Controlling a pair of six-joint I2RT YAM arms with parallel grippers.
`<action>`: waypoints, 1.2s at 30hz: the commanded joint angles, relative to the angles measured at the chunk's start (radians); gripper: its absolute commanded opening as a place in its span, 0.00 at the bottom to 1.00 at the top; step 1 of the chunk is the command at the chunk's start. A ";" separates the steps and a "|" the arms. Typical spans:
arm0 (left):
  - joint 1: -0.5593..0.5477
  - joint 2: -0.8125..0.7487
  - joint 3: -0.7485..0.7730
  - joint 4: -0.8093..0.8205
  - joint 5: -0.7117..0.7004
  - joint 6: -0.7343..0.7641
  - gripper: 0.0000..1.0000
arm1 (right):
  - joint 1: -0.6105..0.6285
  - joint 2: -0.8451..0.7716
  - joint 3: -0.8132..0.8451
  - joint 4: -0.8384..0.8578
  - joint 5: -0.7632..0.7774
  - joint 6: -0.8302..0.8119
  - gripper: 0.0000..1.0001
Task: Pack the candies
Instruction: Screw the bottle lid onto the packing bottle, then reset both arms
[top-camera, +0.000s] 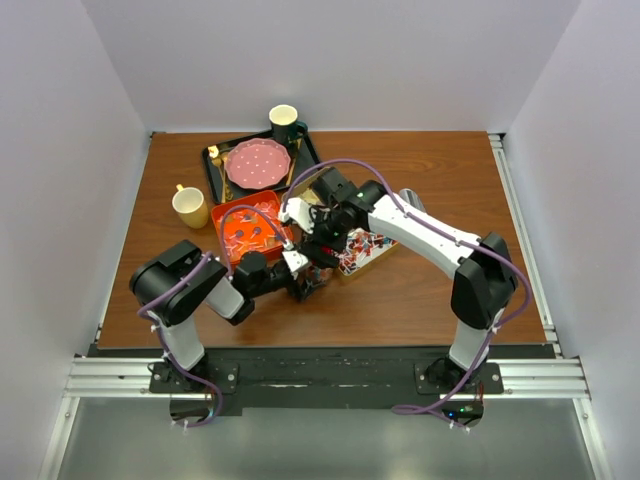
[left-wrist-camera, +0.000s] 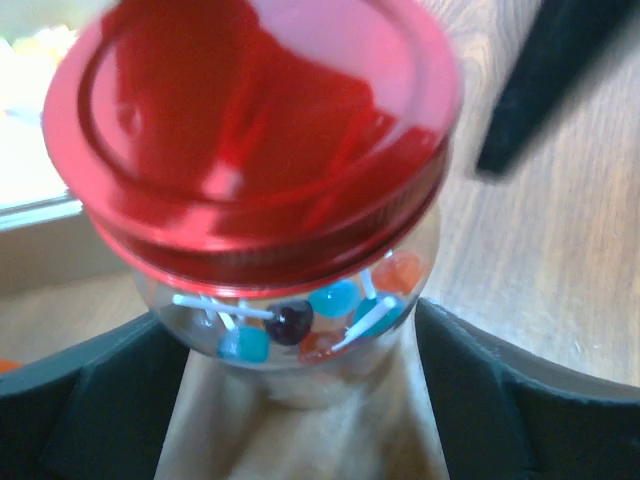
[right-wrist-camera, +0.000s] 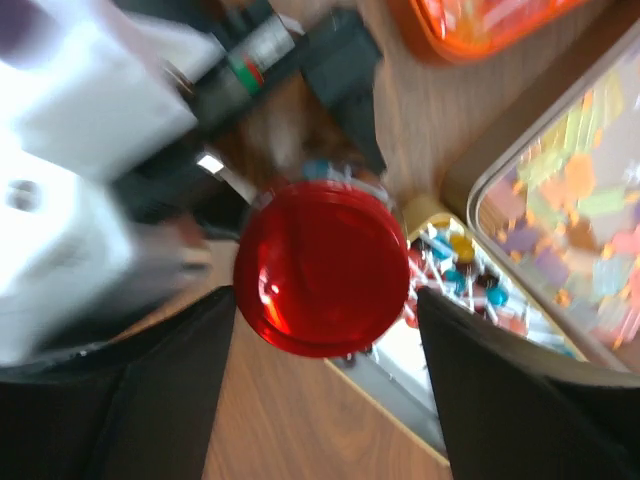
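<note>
Left hand (left-wrist-camera: 300, 350): open around jar (left-wrist-camera: 320, 385), fingers (left-wrist-camera: 90, 400) on both sides of the glass, below the shoulder. Right hand (right-wrist-camera: 325, 310): set over lid (right-wrist-camera: 320, 265), one finger on either side of the rim; the view is blurred, so I cannot tell whether it pinches the rim or stands just off it. Lid: round, red metal, seated on the jar mouth. Candies (left-wrist-camera: 300, 325): a shallow layer in the jar bottom, blue, red and dark pieces with white sticks; more lie loose in box (right-wrist-camera: 395, 395) just beside the jar. Jar: low over desk (top-camera: 440, 170), between the two arms; whether it rests on the wood is unclear. Step, as judged: turning the lid on the jar; tightening or loosening cannot be told. Handling notes: left hand should hold the glass firm and upright so it does not spin with the lid. Right hand should sit centred on the lid, pinch the rim evenly and turn flat, since a tilted lid would likely cross the thread. Glass looks smooth and may slip. Box is close; a wide swing could knock it.
</note>
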 joint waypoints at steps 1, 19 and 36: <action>0.019 -0.026 -0.012 -0.065 0.028 -0.065 1.00 | -0.050 -0.044 0.025 -0.034 0.039 0.105 0.99; 0.139 -0.810 0.118 -0.973 -0.074 0.000 1.00 | -0.268 -0.242 -0.010 0.136 0.284 0.383 0.99; 0.403 -0.634 0.478 -0.963 -0.431 -0.046 1.00 | -0.273 -0.651 -0.313 0.283 0.590 0.355 0.99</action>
